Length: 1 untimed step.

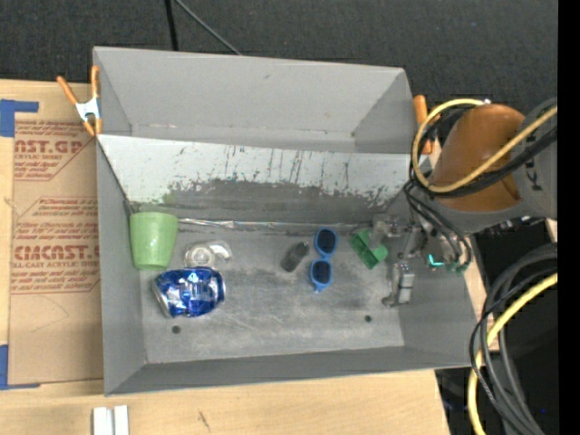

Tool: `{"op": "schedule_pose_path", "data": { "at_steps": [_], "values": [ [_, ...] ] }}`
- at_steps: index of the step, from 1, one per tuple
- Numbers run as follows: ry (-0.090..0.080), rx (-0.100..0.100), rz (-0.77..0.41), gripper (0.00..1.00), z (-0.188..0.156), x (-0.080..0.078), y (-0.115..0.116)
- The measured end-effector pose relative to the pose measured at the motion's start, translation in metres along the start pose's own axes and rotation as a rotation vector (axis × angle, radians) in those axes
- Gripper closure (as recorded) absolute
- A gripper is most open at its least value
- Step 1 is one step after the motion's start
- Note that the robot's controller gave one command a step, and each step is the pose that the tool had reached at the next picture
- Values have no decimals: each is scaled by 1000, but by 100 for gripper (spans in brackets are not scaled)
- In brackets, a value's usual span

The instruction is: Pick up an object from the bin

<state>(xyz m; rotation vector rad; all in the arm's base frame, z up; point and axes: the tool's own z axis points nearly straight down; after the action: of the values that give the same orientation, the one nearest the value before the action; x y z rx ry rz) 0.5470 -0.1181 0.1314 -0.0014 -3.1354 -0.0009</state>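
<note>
- Where the arm comes in over the right-hand rim of the grey metal bin (pixel 254 107), its gripper (pixel 400 281) sits low above the bin floor, to the right of the blue plastic piece (pixel 321 261) shaped like two joined rings, which lies near the middle of the floor.
- Whether the gripper is apart or together cannot be told from this angle, and nothing can be seen held in it.
- A small green block (pixel 366 248) lies tilted between the blue two-ringed piece and the gripper. It is just beside the gripper's left edge, and I cannot tell whether the two touch. It is the thing nearest to the gripper.
- A small dark grey lump (pixel 293 257) rests just to the left of the blue piece, apart from it.
- Farther left of the blue piece are a clear, crumpled bit of plastic (pixel 208 254) and, just below it in the view, a crushed blue can (pixel 190 292).
- A pale green cup (pixel 152 238) lies farthest left of the blue piece, against the bin's left wall, with the can just below and to its right.
- An orange cover (pixel 476 157) on the wrist, looped with yellow cables (pixel 426 139), stands up and to the right of the blue piece, beyond the bin's right wall.
</note>
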Motion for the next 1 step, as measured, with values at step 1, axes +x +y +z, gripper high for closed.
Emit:
{"op": "schedule_pose_path", "data": {
  "at_steps": [1],
  "values": [
    [-7,-1,-371,0,52,-40,88]
  ]
}}
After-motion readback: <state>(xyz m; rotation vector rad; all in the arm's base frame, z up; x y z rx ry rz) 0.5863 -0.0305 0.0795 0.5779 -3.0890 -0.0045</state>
